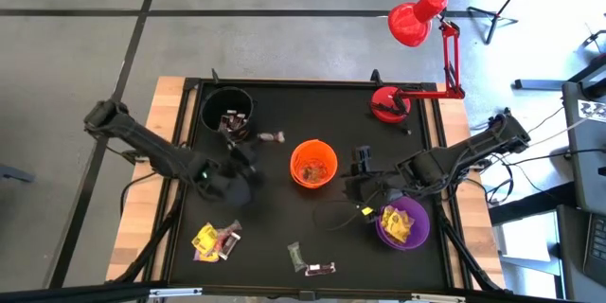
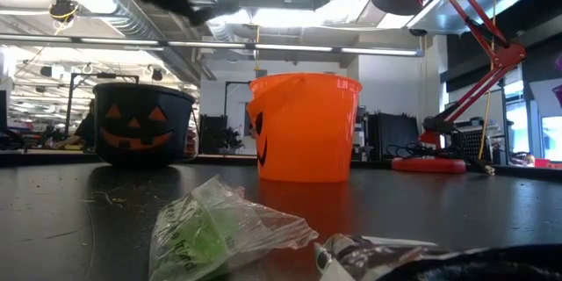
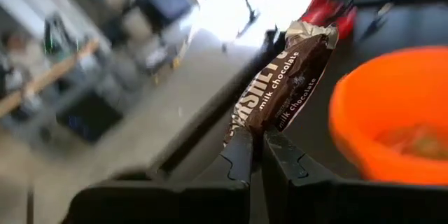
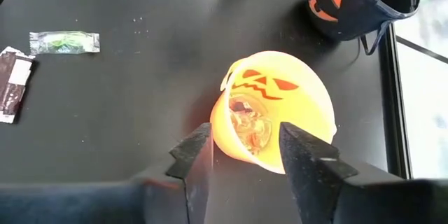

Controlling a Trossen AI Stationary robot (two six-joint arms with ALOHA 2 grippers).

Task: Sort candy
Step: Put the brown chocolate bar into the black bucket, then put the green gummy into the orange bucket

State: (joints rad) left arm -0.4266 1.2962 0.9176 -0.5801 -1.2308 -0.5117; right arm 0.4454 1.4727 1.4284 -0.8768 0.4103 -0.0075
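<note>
1. I am gripping a brown, crinkly foil-wrapped milk chocolate bar (image 3: 280, 87) in my left gripper (image 3: 257, 155). My jaws are clenched on the wrapper's lower end, so the bar is sticking up past my fingertips. In the overhead view, my left gripper (image 1: 239, 166) is sitting left of centre, between the black cup and the orange cup. I judge I am carrying the bar toward a cup.

2. My right gripper (image 4: 241, 155) is hanging with its jaws spread and nothing between them, to the right of the round orange plastic cup with a jack-o'-lantern face (image 4: 278, 108). In the overhead view this gripper (image 1: 365, 187) is just right of centre, beside the purple cup. It seems to be waiting.

3. The orange cup (image 1: 313, 164) is standing in the middle of the matte black table (image 1: 284, 213) and is holding a few shiny wrapped sweets. The black cup with an orange pumpkin face (image 1: 227, 109) is at the upper left of the table. The round purple plastic cup (image 1: 403, 222) at the lower right is holding yellow-wrapped sweets (image 1: 400, 224), suggesting one kind per cup.

4. Unsorted candy is lying loose: a heap of yellow and dark wrappers (image 1: 215, 240) at the lower left, and a clear green-tinted crinkled packet (image 1: 294, 253) and a dark brown bar (image 1: 320, 268) near the bottom centre.

5. A glossy red desk lamp (image 1: 414, 21) is standing at the table's upper right edge.
</note>
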